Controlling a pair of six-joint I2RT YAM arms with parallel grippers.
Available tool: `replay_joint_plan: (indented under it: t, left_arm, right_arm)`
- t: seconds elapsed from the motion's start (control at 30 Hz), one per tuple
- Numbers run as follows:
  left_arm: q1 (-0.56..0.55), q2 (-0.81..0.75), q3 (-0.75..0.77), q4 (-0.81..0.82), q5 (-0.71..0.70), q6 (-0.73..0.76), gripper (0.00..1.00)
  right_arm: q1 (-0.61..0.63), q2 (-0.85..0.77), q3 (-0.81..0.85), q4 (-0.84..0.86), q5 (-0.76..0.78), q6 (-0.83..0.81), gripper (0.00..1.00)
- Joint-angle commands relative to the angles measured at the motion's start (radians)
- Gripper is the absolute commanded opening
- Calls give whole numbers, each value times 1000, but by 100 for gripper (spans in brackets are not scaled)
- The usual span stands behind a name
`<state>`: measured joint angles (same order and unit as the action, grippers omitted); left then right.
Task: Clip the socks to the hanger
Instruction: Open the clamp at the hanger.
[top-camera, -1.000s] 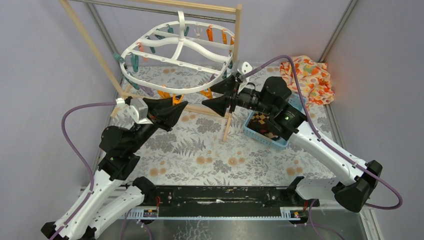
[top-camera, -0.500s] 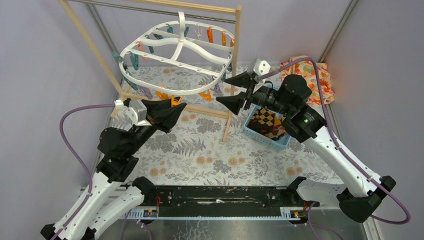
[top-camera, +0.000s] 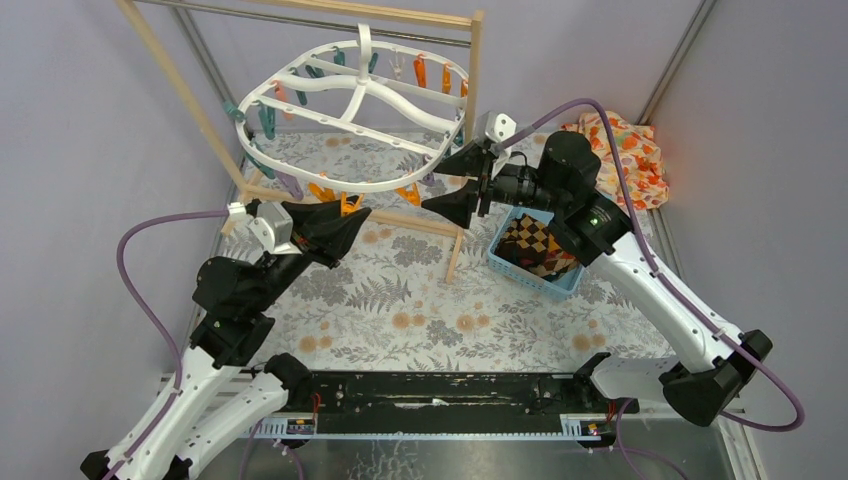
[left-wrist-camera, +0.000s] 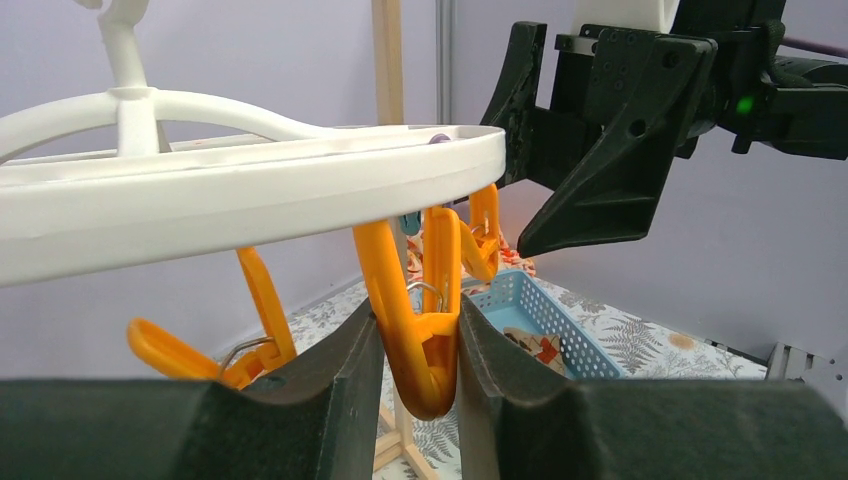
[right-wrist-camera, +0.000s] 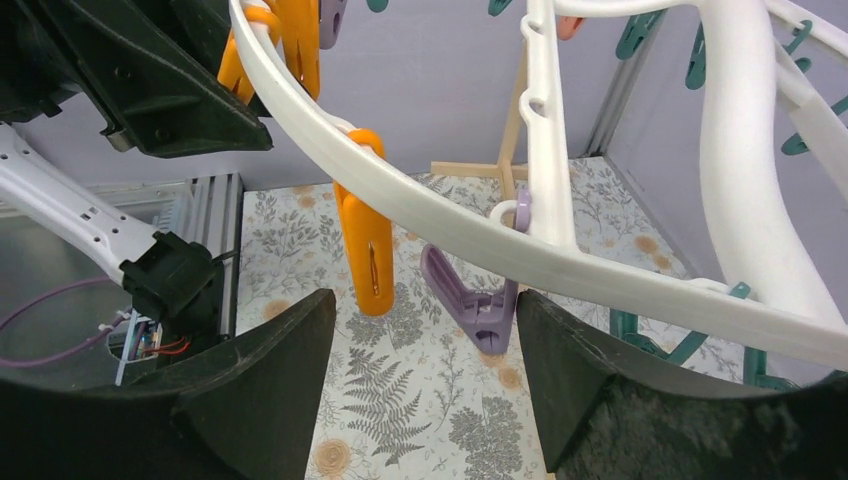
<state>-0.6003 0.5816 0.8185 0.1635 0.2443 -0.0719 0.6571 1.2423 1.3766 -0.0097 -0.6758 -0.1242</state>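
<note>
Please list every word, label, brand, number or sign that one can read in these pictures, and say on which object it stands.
None can be read.
The hanger, pegs, basket, left arm and right arm carry no legible text.
The boards on the front rail are too small to tell.

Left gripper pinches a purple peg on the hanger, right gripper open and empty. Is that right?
No: the left gripper pinches an orange peg, not a purple one, on the hanger; the left wrist view shows it. The right gripper is open and empty.
</note>
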Motion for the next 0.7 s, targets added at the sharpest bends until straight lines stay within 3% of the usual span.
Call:
replay_joint_plan:
  t: [0.0,0.67]
  left_arm:
    - [2,-18,15,4,9,24,0]
    - [2,-22,-4,18,8,15,0]
  right_arm:
    - [-6,4,4,89,-64,44,72]
    - [-7,-68,-127,204,-93,167,61]
